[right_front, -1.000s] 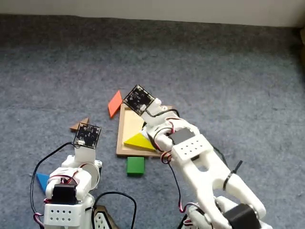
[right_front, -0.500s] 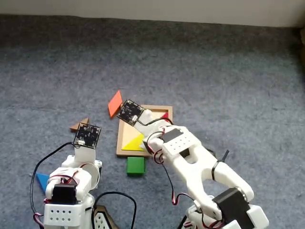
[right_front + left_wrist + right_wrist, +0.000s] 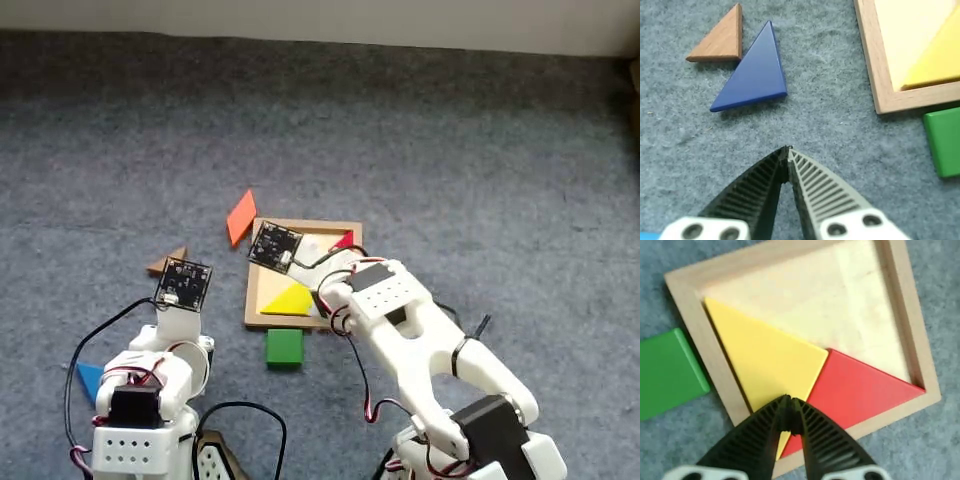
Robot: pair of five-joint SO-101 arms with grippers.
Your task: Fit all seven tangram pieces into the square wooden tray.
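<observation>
Right pincer (image 3: 788, 401) pressed together, empty, over yellow triangle (image 3: 765, 360) inside tray (image 3: 910, 315); left pincer (image 3: 788, 151) pressed together, outside tray near blue triangle (image 3: 755, 75)

Right gripper (image 3: 788, 401), fingers together, hangs over the tray (image 3: 901, 315) — yellow triangle (image 3: 765, 360) and red triangle (image 3: 855, 390) lie inside, edges seemingly touching; green square (image 3: 667, 372) sits just outside the rim.

Looks down from high over the whole tabletop (image 3: 480, 150); sits close behind left pincer (image 3: 788, 150) and right pincer (image 3: 789, 400), facing downward; shares tray (image 3: 305, 224) and green square (image 3: 284, 345) across all three.
</observation>
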